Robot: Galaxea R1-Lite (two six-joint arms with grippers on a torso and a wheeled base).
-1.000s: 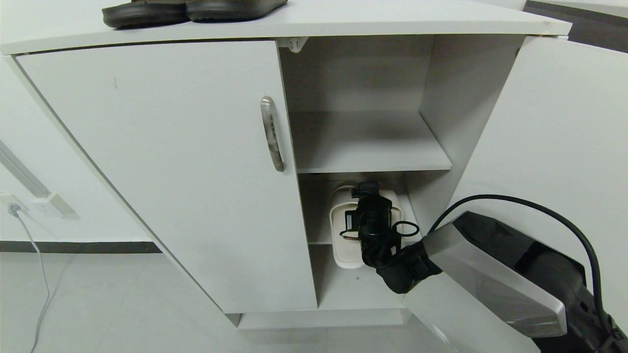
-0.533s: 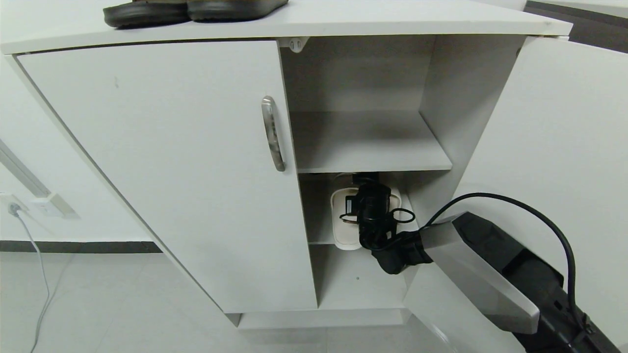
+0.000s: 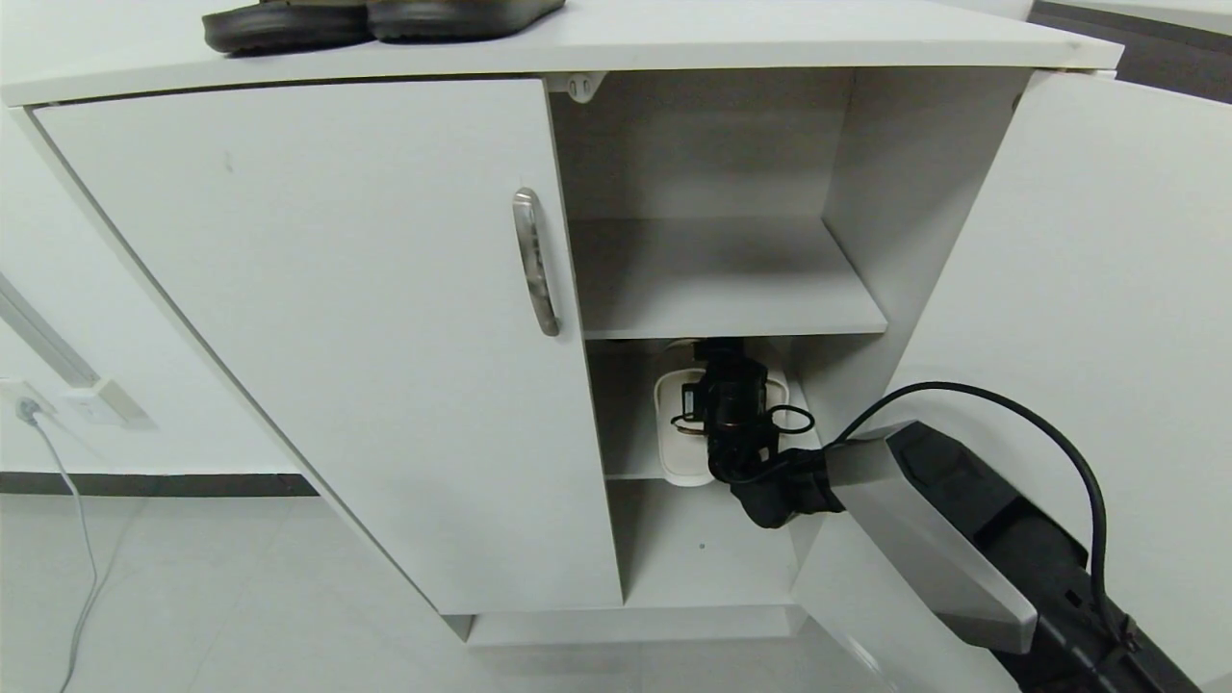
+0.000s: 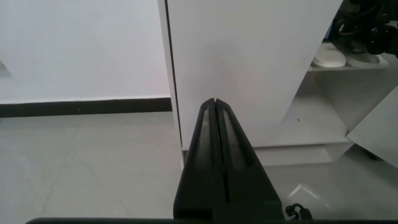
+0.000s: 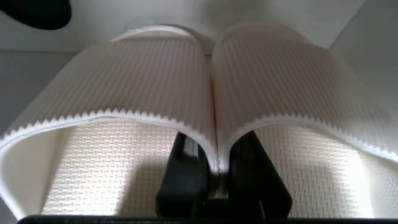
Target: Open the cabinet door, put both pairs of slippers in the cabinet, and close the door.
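Right tool (image 5: 216, 163) pinches the inner straps of the white slippers (image 3: 676, 438), at the lower shelf (image 3: 628, 457) of the cabinet (image 3: 924, 192). My plan: settle both soles flat, well back from the edge, then let go. Dark slippers (image 3: 375, 21) lie outside, on the cabinet top. Left tool (image 4: 214, 124) is pressed together.

A white wall (image 3: 38, 192) carries a socket (image 3: 21, 398). Below the socket runs a dark skirting strip (image 3: 144, 484), then pale glossy floor tiles (image 3: 241, 621). A grey cable (image 3: 85, 539) hangs from the socket.
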